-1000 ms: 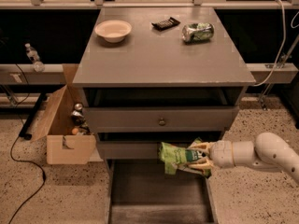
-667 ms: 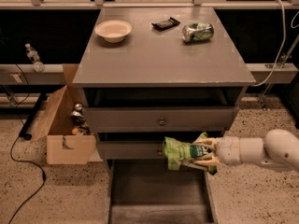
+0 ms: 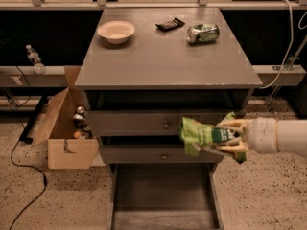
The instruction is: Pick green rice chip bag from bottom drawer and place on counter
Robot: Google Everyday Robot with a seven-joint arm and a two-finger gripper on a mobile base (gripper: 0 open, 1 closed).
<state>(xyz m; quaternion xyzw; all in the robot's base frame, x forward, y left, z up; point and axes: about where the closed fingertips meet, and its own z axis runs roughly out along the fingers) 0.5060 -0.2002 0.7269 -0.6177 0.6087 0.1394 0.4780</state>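
The green rice chip bag [image 3: 201, 136] is a crumpled light-green bag with a dark label. My gripper [image 3: 229, 139] is shut on it, coming in from the right on a white arm. I hold the bag in the air in front of the two knobbed drawers, above the open bottom drawer [image 3: 163, 195], whose visible floor holds nothing. The bag is below the level of the counter [image 3: 163, 56], near its front right corner.
On the counter stand a white bowl [image 3: 116, 31], a small black object [image 3: 170, 24] and a green-and-silver can [image 3: 203, 33] lying on its side. An open cardboard box [image 3: 67, 128] with bottles sits on the floor to the left. A cable [image 3: 19, 176] runs across the floor.
My gripper has risen and moved slightly right with the bag, from just above the bottom drawer to in front of the upper knobbed drawers.
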